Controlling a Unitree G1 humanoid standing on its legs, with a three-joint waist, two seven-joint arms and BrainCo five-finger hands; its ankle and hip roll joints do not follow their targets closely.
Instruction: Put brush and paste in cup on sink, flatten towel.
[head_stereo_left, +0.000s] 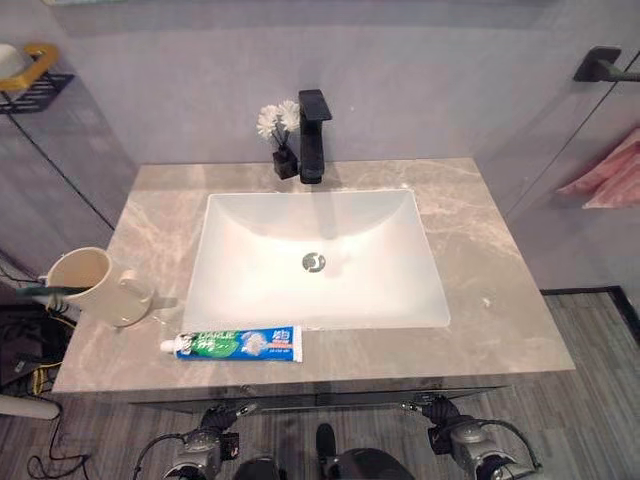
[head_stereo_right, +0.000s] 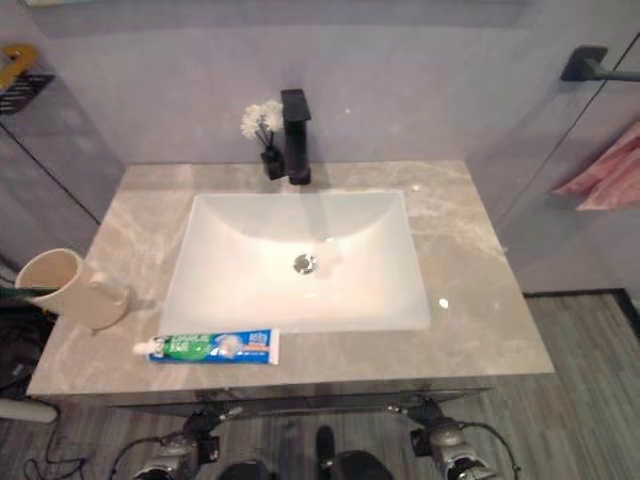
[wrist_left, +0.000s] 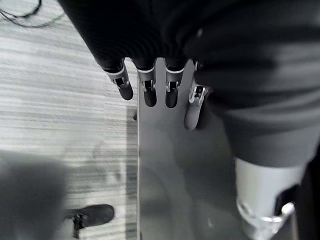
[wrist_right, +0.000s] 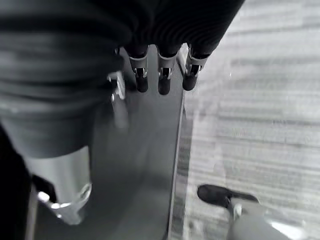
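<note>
On the counter, toothpaste (head_stereo_left: 232, 344) lies (print reads DARLIE); both robot hands (wrist_left: 150, 85) (wrist_right: 160, 75) hang apart-fingered.

Paste tube (head_stereo_left: 232, 344) flat on counter; cup (head_stereo_left: 92, 284) upright; towel (head_stereo_left: 610, 175) hanging.

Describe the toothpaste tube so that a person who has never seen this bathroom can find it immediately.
Start at the white sink basin set in the grey marble counter. On the counter's front strip, toward the left, the toothpaste tube lies flat along the edge. It is green and blue with a white cap pointing left, unlike the cream cup standing beside it.
</note>
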